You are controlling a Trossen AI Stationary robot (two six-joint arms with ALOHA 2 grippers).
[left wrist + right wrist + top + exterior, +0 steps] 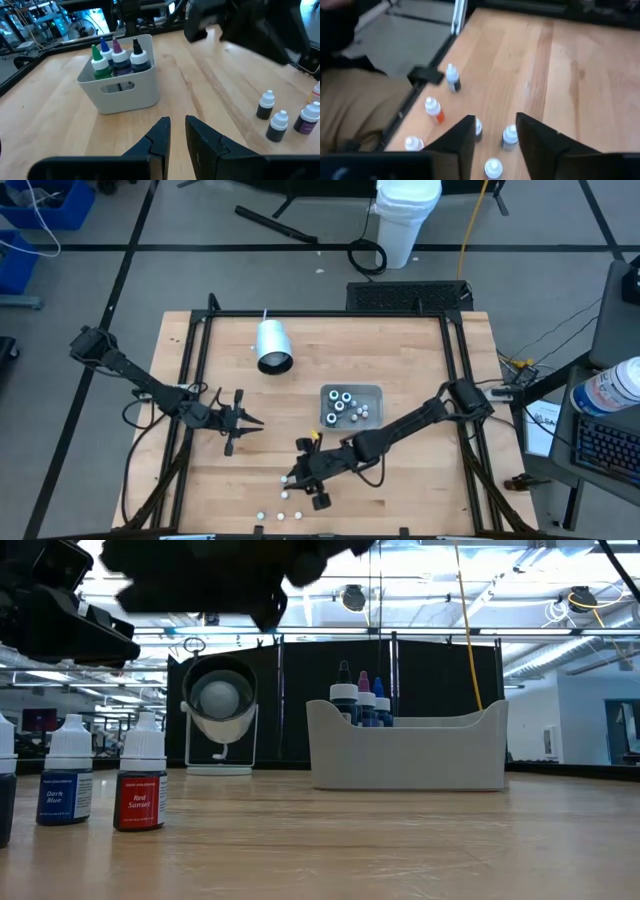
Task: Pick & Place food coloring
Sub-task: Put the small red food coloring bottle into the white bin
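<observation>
between the right gripper's (494, 131) parted jaws – nothing held – stand food coloring bottles (509, 137); left jaws nearly together.

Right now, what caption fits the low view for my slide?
Dark Blue bottle and Red Sunset bottle stand upright before the grey tray.

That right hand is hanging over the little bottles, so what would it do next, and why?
Probably lower and close on one bottle. The right hand hovers open and empty above loose food coloring bottles, and the grey tray already holds several.
</observation>
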